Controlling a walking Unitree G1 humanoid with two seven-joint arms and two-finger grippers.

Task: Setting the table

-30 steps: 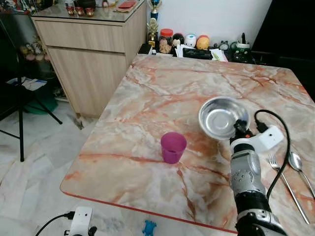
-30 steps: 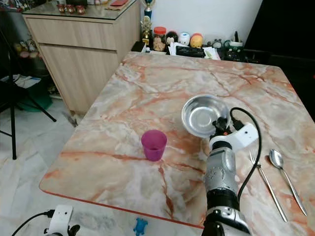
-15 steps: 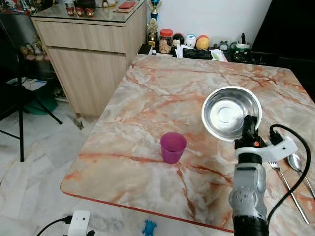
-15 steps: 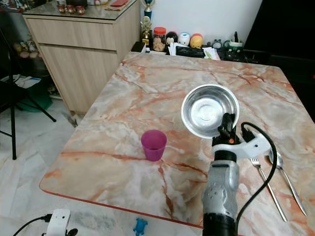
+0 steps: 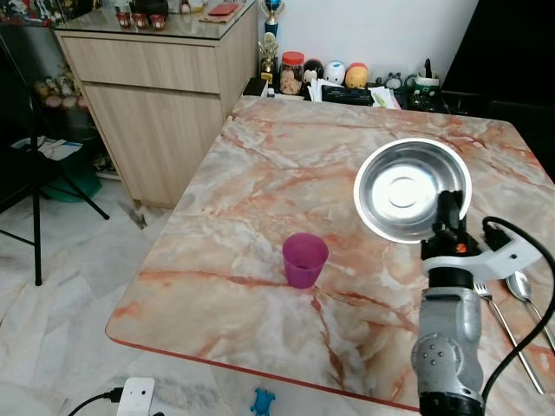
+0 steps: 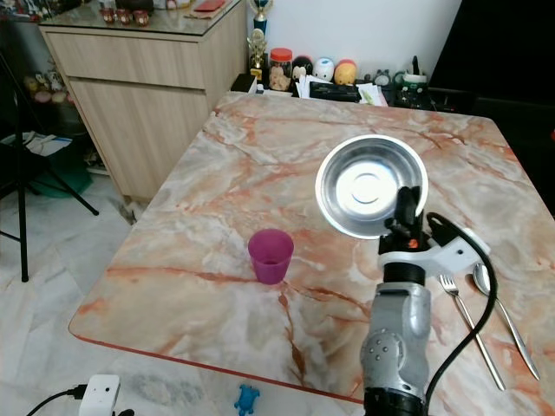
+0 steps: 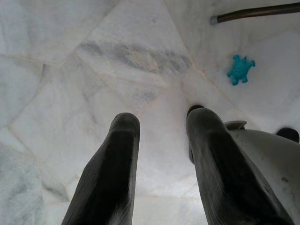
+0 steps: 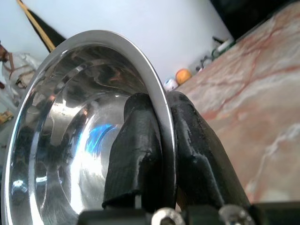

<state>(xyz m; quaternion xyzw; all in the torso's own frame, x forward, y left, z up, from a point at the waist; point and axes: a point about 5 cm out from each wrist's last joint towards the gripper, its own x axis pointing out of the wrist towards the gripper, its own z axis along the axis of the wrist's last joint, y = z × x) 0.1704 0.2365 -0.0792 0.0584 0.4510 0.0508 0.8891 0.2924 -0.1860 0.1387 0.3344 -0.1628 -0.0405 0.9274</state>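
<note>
Two black fingers [image 7: 122,164] of the left gripper [image 7: 161,164] hang down by the floor [image 7: 70,56], in front of the tabletop's near edge, by its left corner. They are spread apart with nothing between them. A little blue toy [image 7: 240,69] lies on the floor past them.

Moving right, a purple cup [image 5: 304,258] stands upright on the tabletop [image 5: 260,199], well to the left of the right gripper's fingers and a bit nearer the front edge. Its open mouth faces up.

Next comes the right gripper [image 8: 161,140]. Its fingers [image 8: 136,150] are pinching the rim of a shiny metal bowl [image 5: 412,191], one finger inside the bowl and one outside. The bowl is held up in the air above the tabletop, just above the fingers. It is tipped up on its edge, so the hollow side faces back toward the robot's head and the bottom faces away. A round bowl has no long side, so what counts is which way its mouth points.

To the right of these fingers and lower down, a fork [image 5: 501,321] and a spoon [image 5: 525,295] lie flat on the tabletop, side by side. Their long handles run toward the robot and their heads point away.

I think the bowl has to be turned so its mouth faces up, then set down between the cup and the fork. The right arm already has it, so that arm is the one to do it.
</note>
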